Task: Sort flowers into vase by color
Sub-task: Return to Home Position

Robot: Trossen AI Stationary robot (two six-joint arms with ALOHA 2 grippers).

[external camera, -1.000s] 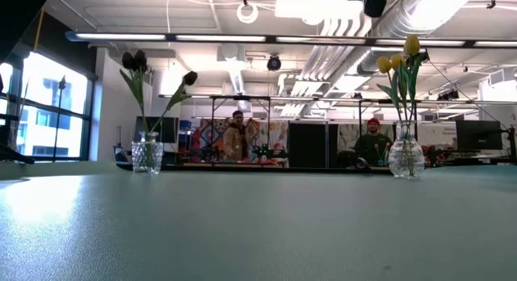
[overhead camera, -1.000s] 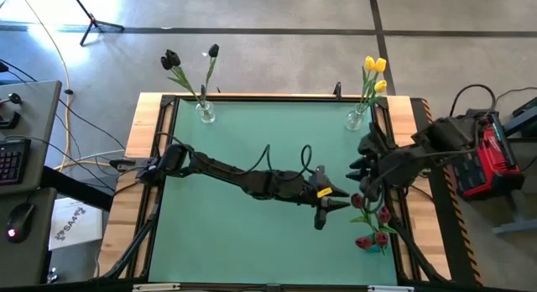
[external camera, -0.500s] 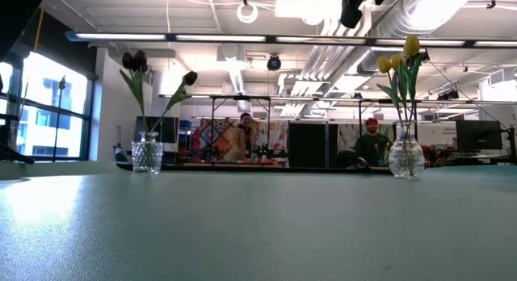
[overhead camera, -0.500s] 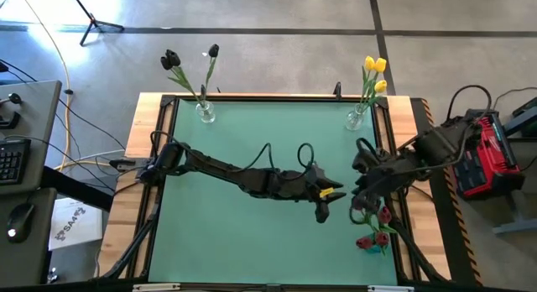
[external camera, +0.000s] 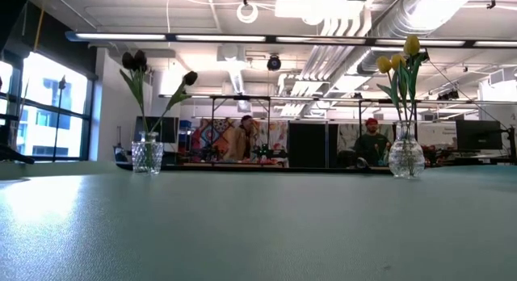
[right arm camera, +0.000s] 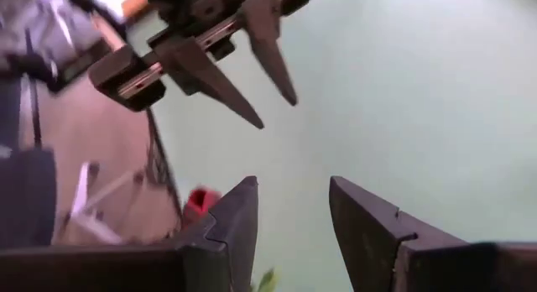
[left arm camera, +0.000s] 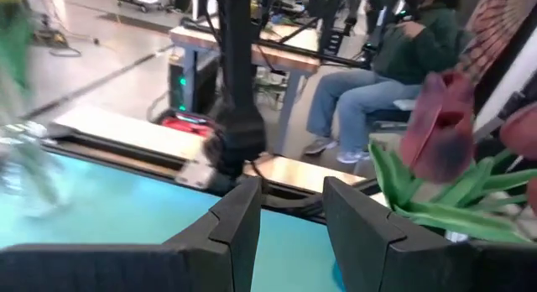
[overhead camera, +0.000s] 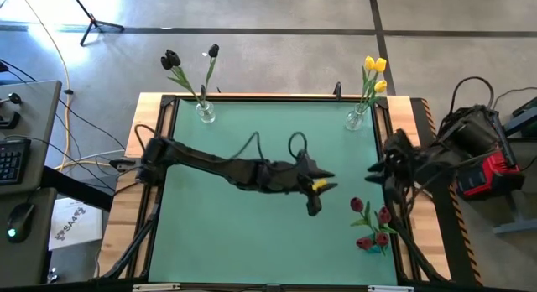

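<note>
The left gripper point(overhead camera: 314, 204) hangs over the middle of the table point(overhead camera: 226, 233), with its fingers apart and nothing between them. The right gripper point(overhead camera: 376, 169) is at the right edge, its fingers also apart and empty. The red flowers point(overhead camera: 369, 223) stand near the near right corner. The black flowers point(overhead camera: 171, 59) are at the far left and the yellow flowers point(overhead camera: 374, 67) at the far right.

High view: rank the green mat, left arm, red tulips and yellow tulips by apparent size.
1. green mat
2. left arm
3. red tulips and yellow tulips: the two bunches look about alike, so they are not ranked against each other.
</note>
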